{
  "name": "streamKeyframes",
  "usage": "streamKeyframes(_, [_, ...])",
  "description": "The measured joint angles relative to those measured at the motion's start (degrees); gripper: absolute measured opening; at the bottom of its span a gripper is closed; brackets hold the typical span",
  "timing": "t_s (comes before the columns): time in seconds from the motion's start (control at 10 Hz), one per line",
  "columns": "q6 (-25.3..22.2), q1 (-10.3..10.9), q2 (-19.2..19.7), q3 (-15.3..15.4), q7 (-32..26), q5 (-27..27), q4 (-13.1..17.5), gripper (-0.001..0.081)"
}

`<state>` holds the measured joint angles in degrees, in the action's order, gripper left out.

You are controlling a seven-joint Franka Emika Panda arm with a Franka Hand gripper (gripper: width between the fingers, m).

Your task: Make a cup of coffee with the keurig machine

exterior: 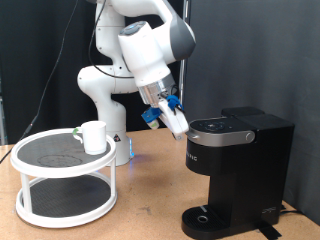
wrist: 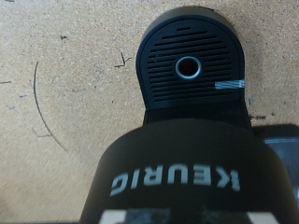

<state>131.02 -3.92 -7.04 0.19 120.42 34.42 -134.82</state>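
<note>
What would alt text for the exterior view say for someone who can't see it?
A white robot arm's gripper hovers beside the lid of a black boxy Keurig machine on a wooden table. At the view's left, a plain white mug sits on a two-tier round white stand.

White two-tier round stand (exterior: 62, 186) on wooden table (exterior: 150, 205), black backdrop (exterior: 260, 50).

One keurig machine (exterior: 238, 170), one white cup (exterior: 94, 136), one two-tier round rack (exterior: 65, 176), one robot arm (exterior: 135, 55), one bench (exterior: 140, 205).
</note>
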Motion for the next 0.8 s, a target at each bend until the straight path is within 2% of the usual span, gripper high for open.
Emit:
streamKeyframes(0.1, [-1.49, -0.03, -0.84, -0.77, -2.03, 3.62, -0.03, 0.0])
streamKeyframes(0.3, [-1.31, -0.04, -0.7, -0.73, -1.35, 1.59, -0.39, 0.0])
streamKeyframes(0.5, [-2.27, -0.18, -2.06, -1.55, -1.91, 2.7, -3.17, 0.0])
streamKeyframes(0.8, [-5.99, -0.44, -6.7, -4.1, -5.9, 6.7, -8.22, 0.0])
